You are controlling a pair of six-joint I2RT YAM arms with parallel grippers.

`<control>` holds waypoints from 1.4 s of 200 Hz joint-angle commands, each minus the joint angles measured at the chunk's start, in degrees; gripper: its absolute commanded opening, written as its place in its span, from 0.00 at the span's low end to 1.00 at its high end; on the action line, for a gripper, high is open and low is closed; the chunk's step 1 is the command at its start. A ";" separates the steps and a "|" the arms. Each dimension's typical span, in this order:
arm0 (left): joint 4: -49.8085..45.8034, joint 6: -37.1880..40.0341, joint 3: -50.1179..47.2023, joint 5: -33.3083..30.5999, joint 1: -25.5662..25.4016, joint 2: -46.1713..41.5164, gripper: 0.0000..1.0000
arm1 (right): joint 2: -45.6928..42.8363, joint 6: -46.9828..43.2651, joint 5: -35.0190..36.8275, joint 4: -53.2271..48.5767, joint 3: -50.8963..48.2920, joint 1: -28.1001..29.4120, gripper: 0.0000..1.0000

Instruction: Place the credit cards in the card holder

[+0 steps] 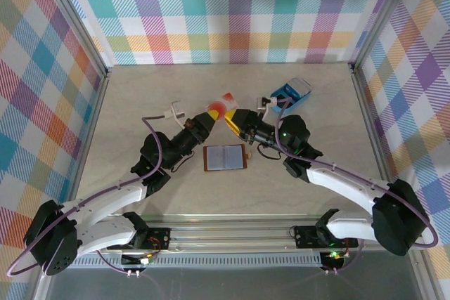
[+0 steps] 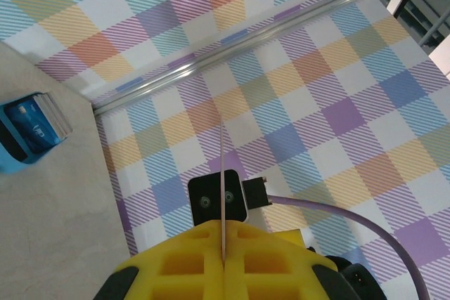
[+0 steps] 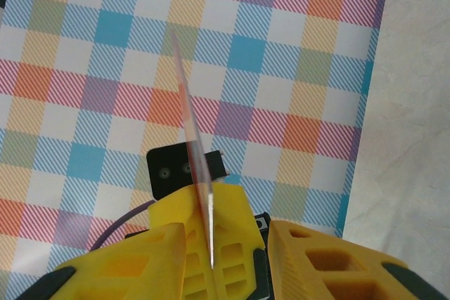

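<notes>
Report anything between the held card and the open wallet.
Nothing visible. The left gripper pinches the card in the air, the right gripper with jaws open around it; the card holder lies open, uncovered, on the table beside them.

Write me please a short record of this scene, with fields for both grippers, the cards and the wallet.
left gripper: shut on one whitish-red card, lifted off the table
right gripper: tip to tip with the left, jaws apart
card holder: open, flat on the table, between the arms
other cards: stacked in the blue tray, far right
</notes>
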 commanded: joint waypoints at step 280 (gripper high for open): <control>-17.97 -1.73 8.66 28.13 11.42 -3.15 0.00 | -1.19 -12.71 -24.93 -18.29 11.43 -6.34 0.27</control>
